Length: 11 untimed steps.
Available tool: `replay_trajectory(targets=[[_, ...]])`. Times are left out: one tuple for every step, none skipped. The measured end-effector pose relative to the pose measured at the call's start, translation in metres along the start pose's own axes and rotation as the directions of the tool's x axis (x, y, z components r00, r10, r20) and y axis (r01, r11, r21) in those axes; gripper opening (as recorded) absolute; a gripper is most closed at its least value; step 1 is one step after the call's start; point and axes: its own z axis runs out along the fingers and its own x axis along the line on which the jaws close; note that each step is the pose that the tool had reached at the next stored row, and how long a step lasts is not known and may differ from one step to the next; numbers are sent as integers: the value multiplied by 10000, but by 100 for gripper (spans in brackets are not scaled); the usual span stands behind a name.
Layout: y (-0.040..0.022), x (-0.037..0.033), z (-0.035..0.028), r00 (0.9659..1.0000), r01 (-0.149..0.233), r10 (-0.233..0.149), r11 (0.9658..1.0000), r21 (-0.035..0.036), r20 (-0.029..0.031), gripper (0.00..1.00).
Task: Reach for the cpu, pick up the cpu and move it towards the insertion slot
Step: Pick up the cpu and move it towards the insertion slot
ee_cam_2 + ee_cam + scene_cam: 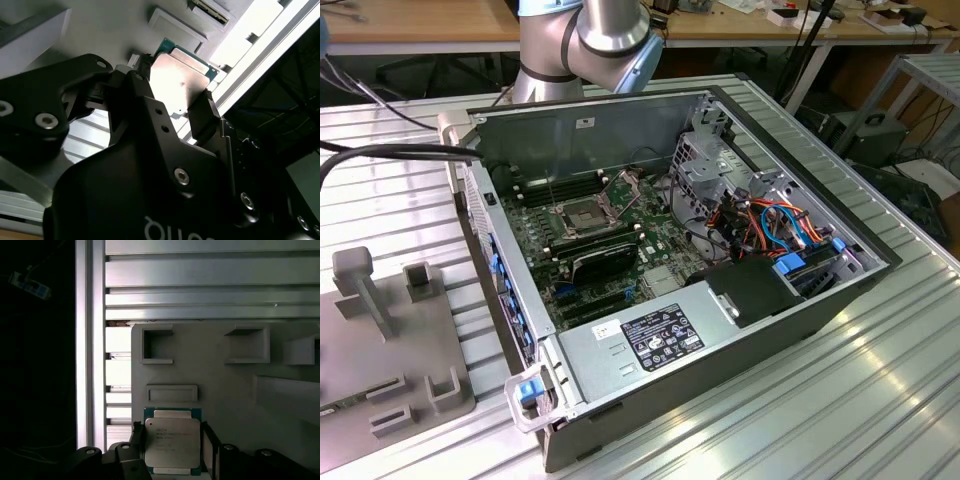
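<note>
Exterior view, going from its left: grey plastic fixture (pixel 380 350) is sitting on the ribbed alu table (pixel 800 400). Next, the open PC case (pixel 720 365) is lying flat w/ the green motherboard (pixel 545 240) inside. The insertion slot (pixel 582 213) is showing mid-board, its hinged plate standing open, and the arm (pixel 590 40) is rising behind the case. Cables (pixel 780 225) are bunching toward that view's right. In both wrist views the gripper (pixel 172 437) (pixel 175 85) is clamping the cpu (pixel 172 447) (pixel 185 70). Black fingers (pixel 137 442) are pressing on two opposite edges, and the cpu's metal face is catching the light beside the fixture's notches.
</note>
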Motion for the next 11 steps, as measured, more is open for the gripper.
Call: replay_trajectory(targets=[[0, 1, -20, 10000, 0, 0, 10000, 3, -1, 55], [1, 2, -44, 10000, 0, 0, 10000, 7, 0, 55], [2, 2, -63, 10000, 0, 0, 10000, 11, 0, 55], [3, 3, -90, 10000, -1, 1, 10000, 18, 0, 55], [3, 4, -111, 10000, -1, 1, 10000, 22, 1, 55], [4, 5, -139, 10000, 0, 0, 10000, 26, 0, 55], [5, 5, -155, 10000, -1, 1, 10000, 27, 1, 55], [5, 6, -176, 10000, -1, 1, 10000, 30, 0, 55], [6, 7, -203, 10000, -1, 1, 10000, 32, 1, 55], [7, 8, -232, 10000, -2, 2, 10000, 37, 0, 55], [8, 9, -258, 10000, -2, 2, 10000, 41, 0, 55]])
